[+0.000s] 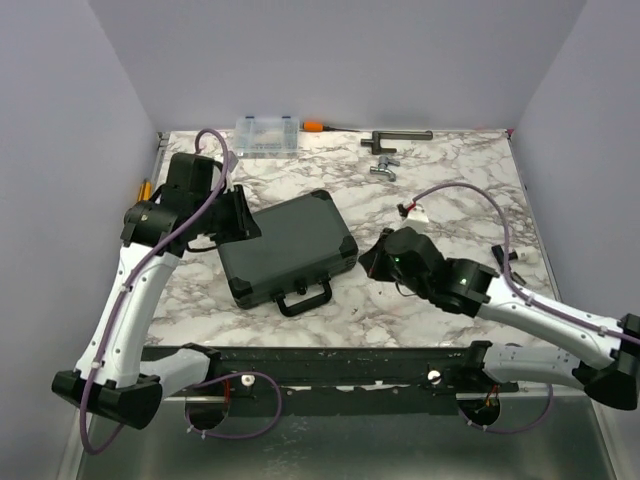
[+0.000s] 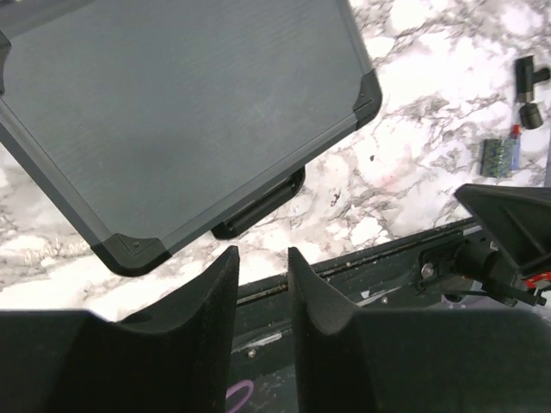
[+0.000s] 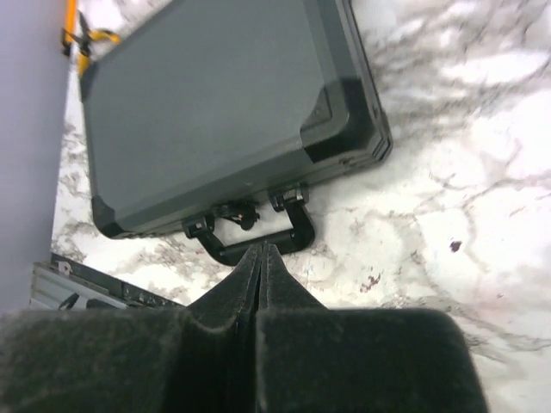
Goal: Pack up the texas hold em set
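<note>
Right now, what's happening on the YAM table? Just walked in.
The dark grey briefcase lies flat on the marble table with its lid shut and its handle toward the arms. Neither arm holds anything. The left claw hovers by the case's left edge, slightly open and empty. The right claw is shut, sitting beside the case's right near corner with its tips pointing toward the handle. Whether the latches are fastened is hard to tell.
</note>
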`<action>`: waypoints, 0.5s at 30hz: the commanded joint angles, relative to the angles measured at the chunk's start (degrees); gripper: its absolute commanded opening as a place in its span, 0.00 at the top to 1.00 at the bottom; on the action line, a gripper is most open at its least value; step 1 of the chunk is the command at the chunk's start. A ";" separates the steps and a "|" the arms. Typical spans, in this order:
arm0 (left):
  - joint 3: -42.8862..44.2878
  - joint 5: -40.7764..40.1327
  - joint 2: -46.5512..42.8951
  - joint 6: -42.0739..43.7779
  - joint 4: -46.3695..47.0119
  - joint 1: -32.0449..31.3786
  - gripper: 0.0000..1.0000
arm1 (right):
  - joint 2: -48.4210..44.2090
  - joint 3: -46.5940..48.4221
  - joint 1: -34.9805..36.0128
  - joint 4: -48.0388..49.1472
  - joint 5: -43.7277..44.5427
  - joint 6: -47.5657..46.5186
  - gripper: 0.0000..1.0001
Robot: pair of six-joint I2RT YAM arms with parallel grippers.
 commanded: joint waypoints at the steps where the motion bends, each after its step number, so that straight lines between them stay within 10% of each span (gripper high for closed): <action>1: 2.20 -1.03 -5.14 0.86 2.36 -0.23 0.69 | -5.78 4.04 -0.09 -4.01 6.21 -10.59 0.98; 9: 1.26 -3.80 -15.40 2.54 7.56 -0.18 0.55 | -11.40 11.56 -0.12 -11.26 11.11 -15.97 0.29; 15: 0.96 -10.57 -21.03 4.94 9.58 -0.17 0.28 | -14.42 14.88 -0.14 -12.88 12.32 -17.87 0.12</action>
